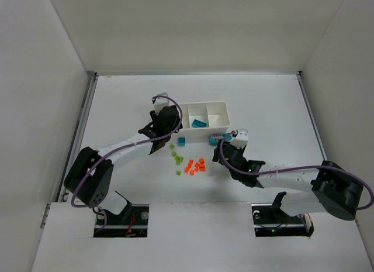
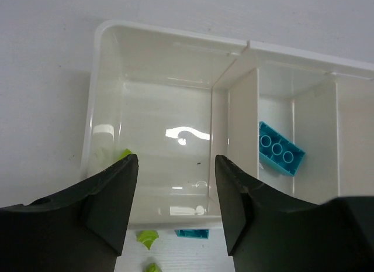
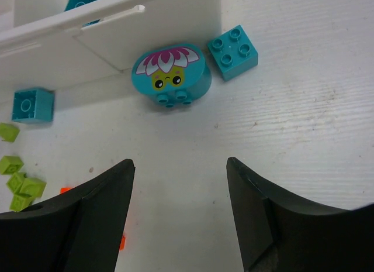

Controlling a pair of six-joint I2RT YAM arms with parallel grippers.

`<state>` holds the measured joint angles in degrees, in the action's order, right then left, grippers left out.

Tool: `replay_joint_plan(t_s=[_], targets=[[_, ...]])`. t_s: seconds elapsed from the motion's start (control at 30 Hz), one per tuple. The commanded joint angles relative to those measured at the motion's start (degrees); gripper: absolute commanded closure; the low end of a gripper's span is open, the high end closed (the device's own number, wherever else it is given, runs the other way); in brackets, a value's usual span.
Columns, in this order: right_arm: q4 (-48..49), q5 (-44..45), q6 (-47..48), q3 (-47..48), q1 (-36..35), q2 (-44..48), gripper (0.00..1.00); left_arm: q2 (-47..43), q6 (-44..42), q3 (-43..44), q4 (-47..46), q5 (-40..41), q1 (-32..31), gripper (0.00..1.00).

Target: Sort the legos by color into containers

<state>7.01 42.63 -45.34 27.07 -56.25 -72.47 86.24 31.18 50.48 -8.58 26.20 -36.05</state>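
— Start at the left gripper (image 2: 176, 167). How do its jaws stand?

— Wide apart, with nothing between them. The fingers (image 2: 114, 205) are matt black blunt wedges, aimed down at the left compartment of the tray (image 2: 104, 79). A lime sliver (image 2: 124, 154) peeks over the left finger's tip (lying in the compartment or not, I cannot tell).

— And the arm behind it?

— Stretched forward from its base and bent at the elbow, with the wrist at the tray's left end. A purple cable (image 1: 125, 144) loops along it.

— The right gripper (image 3: 178, 167)?

— Just as wide and just as empty, over the table (image 3: 304, 137), which is white and faintly scuffed. That arm reaches left across the table, and its wrist is just off the tray's near right corner.

— What is the tray like?

— Glossy white plastic, with two thin inner walls making three compartments. A long teal brick (image 2: 279, 148) lies askew and upside down in the middle one.

— And the other bricks?

— Outside, on the table. A rounded teal piece (image 3: 171, 78), printed with a flower and a small face, touches the tray's wall. A square teal brick (image 3: 235, 51) sits just beside it, and a second teal square (image 3: 32, 104) lies further left. The lime bricks (image 1: 177, 158) and orange bricks (image 1: 196, 165) are scattered close together between the two grippers.
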Motion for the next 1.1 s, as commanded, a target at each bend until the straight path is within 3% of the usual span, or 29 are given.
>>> replay_joint_plan(t_s=[0.0,0.1,0.27,0.37,0.53,0.73,1.07], targets=[[5.6,-4.1,4.6,3.6,1.4,-2.9,0.29,-10.4,-1.1,-5.3,-3.7,4.0,-2.0,0.48],[6.7,-4.1,5.6,4.8,1.5,-4.9,0.29,-15.8,0.1,-11.5,-4.9,5.0,-4.3,0.52],[6.0,-3.7,7.6,8.4,3.7,-8.8,0.27,-22.7,2.6,-21.6,-4.0,8.1,-14.0,0.56],[5.2,-2.7,8.0,10.1,6.0,-11.8,0.17,-26.0,7.0,-27.4,-1.5,11.6,-22.9,0.55],[5.6,-3.9,9.7,12.2,7.3,-16.2,0.09,-27.3,11.9,-29.6,3.3,12.4,-30.6,0.50],[7.1,-2.3,12.1,15.1,7.4,-21.4,0.09,-25.8,15.1,-30.8,5.0,13.6,-35.9,0.48],[11.2,1.0,13.8,17.4,7.6,-28.3,0.10,-20.8,16.5,-30.2,6.3,15.5,-38.0,0.50]])
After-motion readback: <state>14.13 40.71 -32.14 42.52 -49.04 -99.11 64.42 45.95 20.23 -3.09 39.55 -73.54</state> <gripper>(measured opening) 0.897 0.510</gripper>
